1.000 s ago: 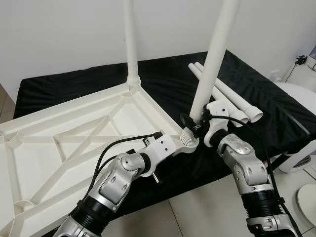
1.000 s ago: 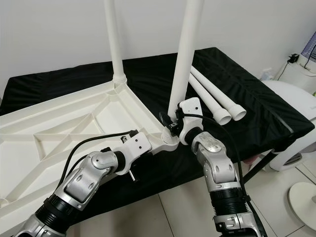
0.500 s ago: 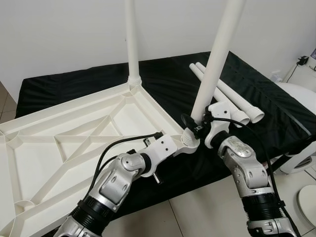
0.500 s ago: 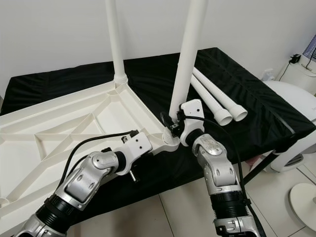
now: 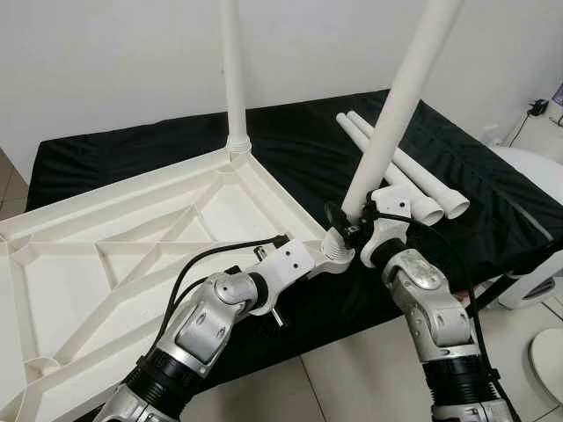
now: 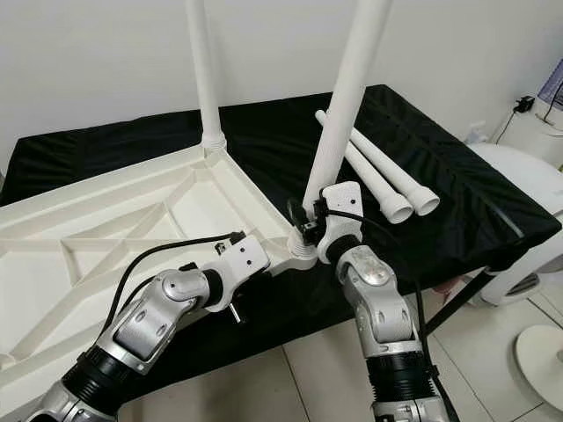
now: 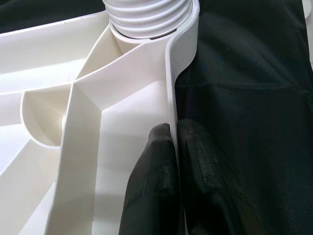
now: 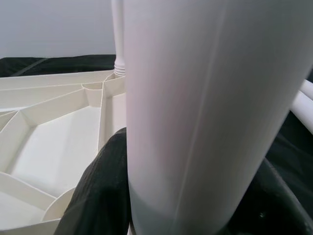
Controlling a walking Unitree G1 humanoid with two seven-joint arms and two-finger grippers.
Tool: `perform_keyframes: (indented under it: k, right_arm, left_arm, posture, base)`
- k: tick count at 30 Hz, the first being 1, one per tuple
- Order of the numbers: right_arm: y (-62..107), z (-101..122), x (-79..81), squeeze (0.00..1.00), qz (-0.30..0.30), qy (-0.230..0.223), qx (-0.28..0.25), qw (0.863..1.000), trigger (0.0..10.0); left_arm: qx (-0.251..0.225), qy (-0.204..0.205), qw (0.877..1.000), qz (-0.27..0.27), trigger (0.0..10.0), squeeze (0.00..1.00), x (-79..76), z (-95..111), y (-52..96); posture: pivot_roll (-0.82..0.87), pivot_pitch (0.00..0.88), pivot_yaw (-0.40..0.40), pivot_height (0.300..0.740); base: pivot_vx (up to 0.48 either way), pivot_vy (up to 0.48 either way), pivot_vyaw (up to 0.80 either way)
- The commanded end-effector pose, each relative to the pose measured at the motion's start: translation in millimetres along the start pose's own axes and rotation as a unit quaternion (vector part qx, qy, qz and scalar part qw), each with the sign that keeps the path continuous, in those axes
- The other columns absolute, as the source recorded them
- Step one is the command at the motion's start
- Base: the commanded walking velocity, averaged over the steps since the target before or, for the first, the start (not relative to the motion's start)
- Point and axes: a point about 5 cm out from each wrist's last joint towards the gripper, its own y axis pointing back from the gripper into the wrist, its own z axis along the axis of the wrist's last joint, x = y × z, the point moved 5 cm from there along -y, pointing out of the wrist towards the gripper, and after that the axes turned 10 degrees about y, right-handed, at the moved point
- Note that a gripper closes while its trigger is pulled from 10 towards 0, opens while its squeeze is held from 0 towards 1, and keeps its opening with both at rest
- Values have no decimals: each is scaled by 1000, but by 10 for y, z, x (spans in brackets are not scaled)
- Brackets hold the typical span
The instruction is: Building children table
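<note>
The right gripper (image 5: 350,227) clamps the tilted table leg (image 5: 396,110) above the corner socket (image 5: 334,250), while the left gripper (image 7: 177,161) pinches the tabletop rim (image 7: 171,88).

Beside the right gripper (image 6: 308,221), the tilted leg (image 5: 396,105) it clasps blocks the way toward the wall. Just beyond its wrist two loose legs (image 5: 413,180) lie on the black cloth (image 5: 493,211), with bare cloth past them. The left gripper (image 7: 173,161) pinches the tabletop rim (image 7: 171,98); open ribbed bays lie inward, perhaps roomy enough for fingers. An upright leg (image 5: 234,70) stands at the far corner.
</note>
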Motion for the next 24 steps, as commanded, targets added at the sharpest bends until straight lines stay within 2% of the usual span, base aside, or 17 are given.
perform_keyframes:
  k: [1, 9, 24]
  right_arm:
    - [135, -582, 106, 0, 3, -25, 111, 994, 10000]
    - [118, -572, 42, 0, -25, -32, 111, 993, 10000]
    - [-33, -407, 8, 0, -80, -33, 89, 992, 10000]
  left_arm:
    - [-23, -19, 999, 22, 10000, 0, 86, 153, 44]
    - [-24, -18, 999, 21, 10000, 0, 87, 159, 43]
    - [-26, -17, 999, 23, 10000, 0, 82, 173, 48]
  posture:
    - [-130, 103, 36, 740]
    - [-129, 103, 37, 740]
    - [-120, 97, 29, 740]
  base:
    - [0, 0, 0]
    - [0, 0, 0]
    - [0, 0, 0]
